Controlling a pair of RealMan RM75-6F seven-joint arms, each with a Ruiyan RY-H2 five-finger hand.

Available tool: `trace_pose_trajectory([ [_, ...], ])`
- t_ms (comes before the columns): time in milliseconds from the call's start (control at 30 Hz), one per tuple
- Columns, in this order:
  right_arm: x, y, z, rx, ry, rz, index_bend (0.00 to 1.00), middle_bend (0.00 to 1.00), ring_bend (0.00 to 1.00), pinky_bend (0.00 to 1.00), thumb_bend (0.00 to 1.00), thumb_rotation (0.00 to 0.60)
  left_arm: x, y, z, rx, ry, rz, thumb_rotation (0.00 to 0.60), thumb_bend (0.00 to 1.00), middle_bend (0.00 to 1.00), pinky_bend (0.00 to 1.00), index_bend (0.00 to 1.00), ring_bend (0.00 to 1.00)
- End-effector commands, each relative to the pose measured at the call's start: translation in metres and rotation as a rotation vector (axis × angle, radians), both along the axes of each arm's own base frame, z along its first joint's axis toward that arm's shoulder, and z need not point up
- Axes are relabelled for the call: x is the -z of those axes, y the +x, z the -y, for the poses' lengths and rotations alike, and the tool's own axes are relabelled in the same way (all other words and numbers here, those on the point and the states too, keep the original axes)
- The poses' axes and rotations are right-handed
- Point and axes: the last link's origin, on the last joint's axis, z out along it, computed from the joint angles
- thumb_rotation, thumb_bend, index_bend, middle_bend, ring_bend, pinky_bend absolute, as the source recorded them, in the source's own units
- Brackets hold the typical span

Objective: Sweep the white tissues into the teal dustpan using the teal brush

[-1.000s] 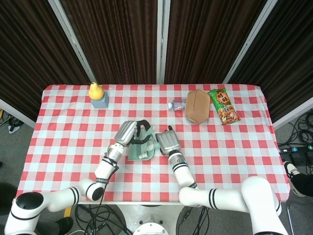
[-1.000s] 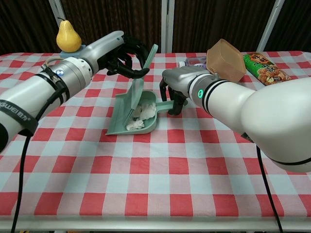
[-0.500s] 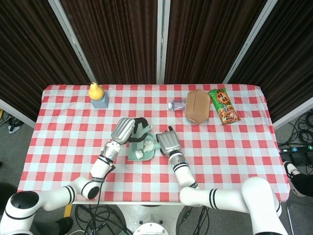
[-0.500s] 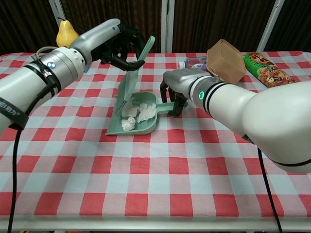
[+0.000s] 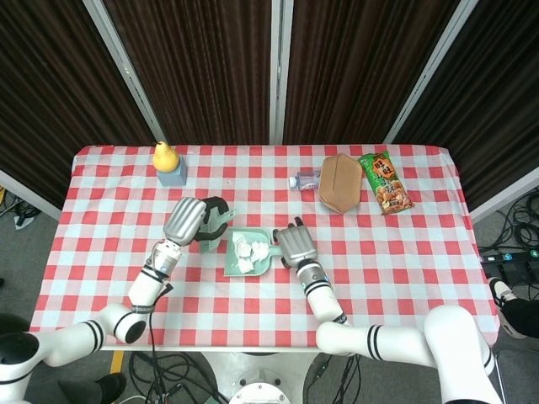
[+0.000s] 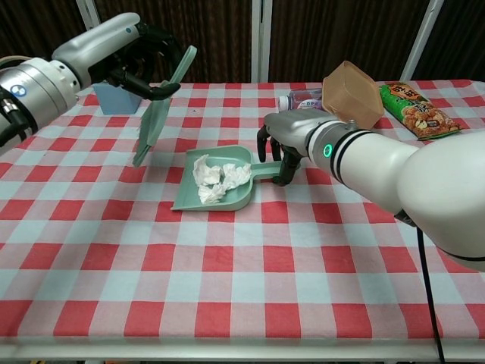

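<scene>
White crumpled tissues (image 6: 220, 179) all sit inside the flat teal plastic dustpan (image 6: 182, 200), which lies on the red-and-white checked tablecloth (image 6: 242, 273) w/ its short handle pointing toward the robot's right. Right hand (image 6: 279, 144) is curled down over that handle, fingers clamped on it, so it's the nearer hand to the pan by far. Left hand (image 6: 136, 61) is up and off to the pan's left, fingers wrapped round the handle of the teal hand brush (image 6: 155, 114). Brush hangs tilted, long axis running from the hand down to the bristle end, which is clear of the cloth and apart from the pan mouth. Judging by this, sweeping looks done; no loose tissue visible outside the pan.

Hard to see: in the head view the brush is mostly hidden behind the left hand (image 5: 187, 220); exact right-hand (image 5: 294, 246) finger contact under the handle isn't visible.
</scene>
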Motion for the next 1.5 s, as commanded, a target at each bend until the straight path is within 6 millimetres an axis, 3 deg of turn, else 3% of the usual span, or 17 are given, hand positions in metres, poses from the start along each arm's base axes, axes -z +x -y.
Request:
trace_pose_trajectory([
  [33, -0.004, -0.002, 0.0, 0.001, -0.007, 0.003, 0.22, 0.34, 0.18, 0.09, 0.05, 0.6, -0.01, -0.014, 0.0, -0.017, 0.013, -0.039, 0.6, 0.5, 0.54, 0.91, 0.5, 0.68],
  [233, -0.02, -0.005, 0.0, -0.02, -0.024, 0.015, 0.14, 0.27, 0.14, 0.08, 0.03, 0.6, -0.025, -0.043, 0.002, -0.021, 0.035, -0.255, 0.6, 0.5, 0.54, 0.91, 0.5, 0.68],
  [367, -0.051, -0.016, 0.001, -0.085, -0.084, -0.019, 0.13, 0.26, 0.14, 0.08, 0.03, 0.6, -0.023, -0.055, 0.006, 0.0, 0.045, -0.471, 0.6, 0.5, 0.53, 0.91, 0.5, 0.67],
  [633, -0.114, -0.052, -0.018, -0.169, -0.17, -0.086, 0.13, 0.25, 0.12, 0.07, 0.03, 0.6, -0.008, -0.057, 0.006, 0.01, 0.031, -0.728, 0.6, 0.45, 0.45, 0.9, 0.43, 0.65],
  [767, -0.138, -0.07, -0.03, -0.169, -0.191, -0.079, 0.12, 0.24, 0.11, 0.07, 0.03, 0.6, -0.002, -0.053, 0.004, -0.014, 0.004, -0.754, 0.6, 0.38, 0.41, 0.89, 0.35, 0.63],
  [900, -0.157, -0.086, -0.041, -0.161, -0.207, -0.065, 0.12, 0.24, 0.1, 0.07, 0.03, 0.6, -0.005, -0.051, 0.006, -0.025, 0.006, -0.768, 0.6, 0.33, 0.36, 0.89, 0.29, 0.54],
  [1033, -0.177, -0.106, -0.056, -0.159, -0.228, -0.061, 0.12, 0.22, 0.09, 0.07, 0.03, 0.6, -0.032, -0.048, 0.015, -0.072, 0.059, -0.643, 0.6, 0.28, 0.34, 0.88, 0.26, 0.52],
  [1133, -0.197, -0.127, -0.063, -0.13, -0.258, -0.063, 0.11, 0.21, 0.08, 0.07, 0.06, 0.6, -0.061, -0.064, 0.022, -0.135, 0.109, -0.537, 0.6, 0.26, 0.34, 0.82, 0.25, 0.51],
  [1267, -0.229, -0.157, -0.08, -0.086, -0.298, -0.005, 0.11, 0.19, 0.03, 0.05, 0.22, 0.6, -0.099, -0.11, 0.042, -0.209, 0.131, -0.481, 0.6, 0.2, 0.35, 0.7, 0.26, 0.47],
  [1500, -0.26, -0.205, -0.121, -0.031, -0.389, 0.091, 0.09, 0.14, 0.0, 0.0, 0.23, 0.6, -0.137, -0.178, 0.1, -0.317, 0.233, -0.445, 0.6, 0.12, 0.33, 0.46, 0.26, 0.34],
])
